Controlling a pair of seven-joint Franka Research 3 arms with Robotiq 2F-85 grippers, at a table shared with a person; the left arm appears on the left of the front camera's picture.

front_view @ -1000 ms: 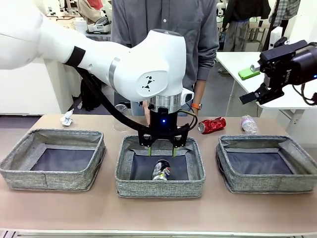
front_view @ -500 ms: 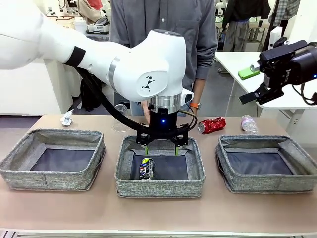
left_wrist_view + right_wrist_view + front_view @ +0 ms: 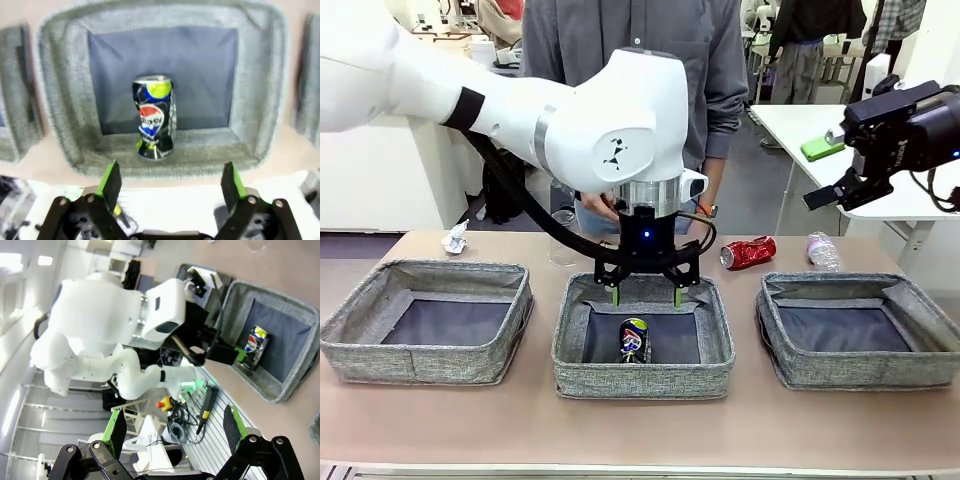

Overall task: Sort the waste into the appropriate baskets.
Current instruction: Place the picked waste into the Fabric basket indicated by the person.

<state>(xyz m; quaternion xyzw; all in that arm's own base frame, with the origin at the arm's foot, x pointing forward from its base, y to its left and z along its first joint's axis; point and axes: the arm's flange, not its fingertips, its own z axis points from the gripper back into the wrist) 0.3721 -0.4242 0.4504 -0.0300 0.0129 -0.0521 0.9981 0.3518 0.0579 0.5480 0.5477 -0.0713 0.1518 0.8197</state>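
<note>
While the left gripper (image 3: pixel 646 297) is held low over the middle basket (image 3: pixel 645 382), its jaws are seen spread wide, and nothing is pinched between the green pads (image 3: pixel 106 179). And there it is: the dark blue can (image 3: pixel 635 340) is found inside that middle basket, on the dark bottom, close to the wall on the robot's side and apart from the fingers above it. From the left wrist view the can is shown lying on its side, its top turned toward the far side and its body dented at the waist. A red, white and blue logo is carried on its side.

Over to the right gripper (image 3: pixel 174 426): it is held high at the right side, well above the table (image 3: pixel 640 430), with its jaws likewise spread and nothing gripped.

The left basket (image 3: pixel 420 362) and the right basket (image 3: pixel 865 372) are set either side of the middle one, their dark bottoms in plain sight.

Behind the baskets, more waste is laid out on the table. The crumpled white paper wad (image 3: pixel 455 238) is placed at the far left. The clear plastic cup (image 3: pixel 565 220) is partly hidden behind the left arm's cable. The red drink can (image 3: pixel 748 252) is laid on its side beyond the gap between the middle and right baskets, and the small clear bottle (image 3: pixel 823 250) is found near it, to the right.

A person (image 3: pixel 720 70) in a grey shirt is seen at the far side, one hand (image 3: pixel 595 208) partly covered by the left arm.
</note>
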